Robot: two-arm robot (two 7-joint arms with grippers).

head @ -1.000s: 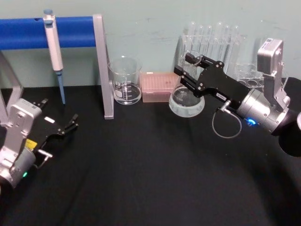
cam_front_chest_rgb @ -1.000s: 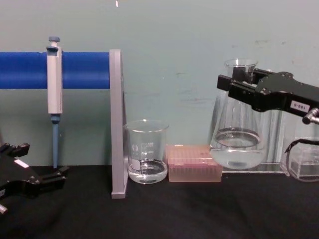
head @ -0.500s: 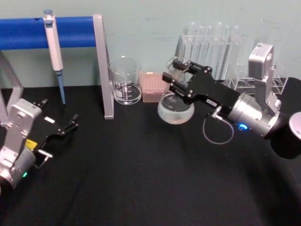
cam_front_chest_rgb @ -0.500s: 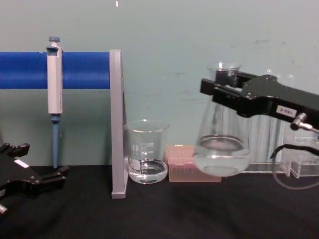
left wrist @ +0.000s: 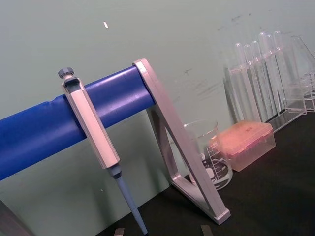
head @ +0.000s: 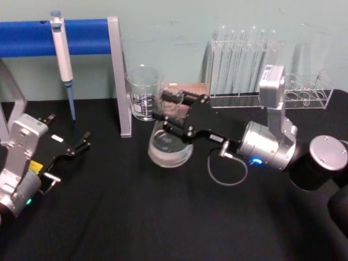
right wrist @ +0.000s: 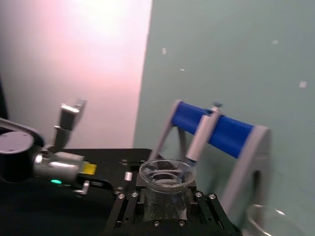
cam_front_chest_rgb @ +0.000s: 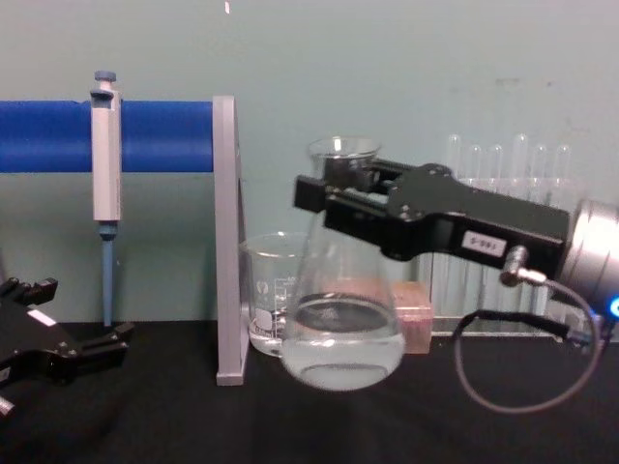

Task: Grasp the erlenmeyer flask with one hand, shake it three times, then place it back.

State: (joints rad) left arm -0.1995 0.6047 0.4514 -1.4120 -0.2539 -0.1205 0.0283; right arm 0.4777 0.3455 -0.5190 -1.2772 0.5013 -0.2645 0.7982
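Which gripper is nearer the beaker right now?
Right. The right gripper, clamping the erlenmeyer flask, sits just in front of the beaker; the left gripper rests far off to its left.

In the chest view the right gripper (cam_front_chest_rgb: 324, 198) hides part of the erlenmeyer flask (cam_front_chest_rgb: 343, 338) neck. The flask body screens the beaker (cam_front_chest_rgb: 271, 280) on its 4 o'clock side, and the pink tip box (cam_front_chest_rgb: 418, 314) is mostly hidden. The gripper's white label (cam_front_chest_rgb: 481, 245) shows a short code. The right arm (cam_front_chest_rgb: 595, 256) runs off the picture at 3 o'clock. In the right wrist view the blurred flask rim shows and its body is hidden below the jaws. In the left wrist view the left gripper (left wrist: 162, 230) is cut off at 6 o'clock, with two tips showing, and so is the pipette (left wrist: 93, 142) tip.
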